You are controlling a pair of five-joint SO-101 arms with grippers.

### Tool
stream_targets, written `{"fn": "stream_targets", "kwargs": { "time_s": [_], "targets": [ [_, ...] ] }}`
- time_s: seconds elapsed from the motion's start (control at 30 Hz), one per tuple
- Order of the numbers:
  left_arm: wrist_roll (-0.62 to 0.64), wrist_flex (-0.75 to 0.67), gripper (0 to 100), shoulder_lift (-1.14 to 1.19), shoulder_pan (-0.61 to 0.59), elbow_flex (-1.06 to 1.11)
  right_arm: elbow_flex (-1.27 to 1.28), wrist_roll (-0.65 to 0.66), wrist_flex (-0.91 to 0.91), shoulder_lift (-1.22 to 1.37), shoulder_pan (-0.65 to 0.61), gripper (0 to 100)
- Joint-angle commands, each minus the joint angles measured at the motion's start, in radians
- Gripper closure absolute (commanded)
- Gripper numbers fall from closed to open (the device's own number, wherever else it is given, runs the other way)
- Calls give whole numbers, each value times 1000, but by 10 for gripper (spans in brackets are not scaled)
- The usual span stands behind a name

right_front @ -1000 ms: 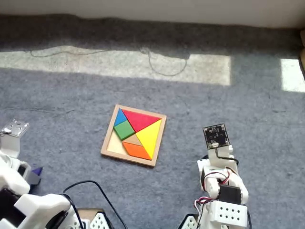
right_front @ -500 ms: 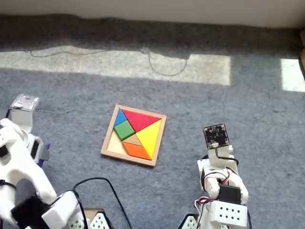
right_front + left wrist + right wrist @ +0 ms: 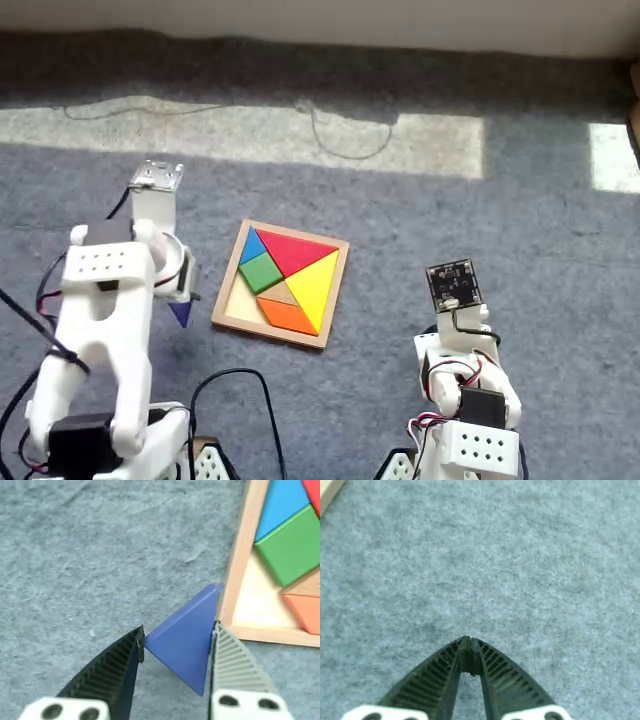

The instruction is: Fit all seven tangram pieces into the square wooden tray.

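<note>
Tool of left arm [image 3: 178,630] pinches blue triangle [image 3: 186,647] beside edge-cropped tray [image 3: 241,560]; right tool [image 3: 470,643] closed

— What colour are the arms?
— White shells on both the left arm [image 3: 100,330] and the right arm [image 3: 465,400], with black motors and black cables [image 3: 235,372].
— And the jaws?
— Ribbed. The right pair is black; the left has one black, one pale grey.

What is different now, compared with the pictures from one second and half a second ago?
The left arm swung from the near left edge of the table toward the tray, carrying the dark blue triangle in the left end effector. The triangle is now held beside the tray's rim. Unchanged: the right arm, the tray and the six pieces in it.
</note>
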Motion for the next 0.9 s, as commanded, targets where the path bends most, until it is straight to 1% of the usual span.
{"fn": "stream_targets", "kwargs": {
  "time_s": [0.0,0.13,0.33,0.57,0.73,0.87],
  "targets": [
    [135,5,847,19,140,-41,44,0,8,-12,12,986],
    [235,5,846,104,182,-110,44,0,8,-12,12,986],
    [351,5,848,271,249,-194,44,0,8,-12,12,986],
    [422,3,849,338,295,-228,44,0,8,-12,12,986],
    [427,-31,842,343,315,-200,42,0,4,-12,35,986],
    [428,-37,765,343,315,-186,42,0,4,-12,36,986]
  ]
}}
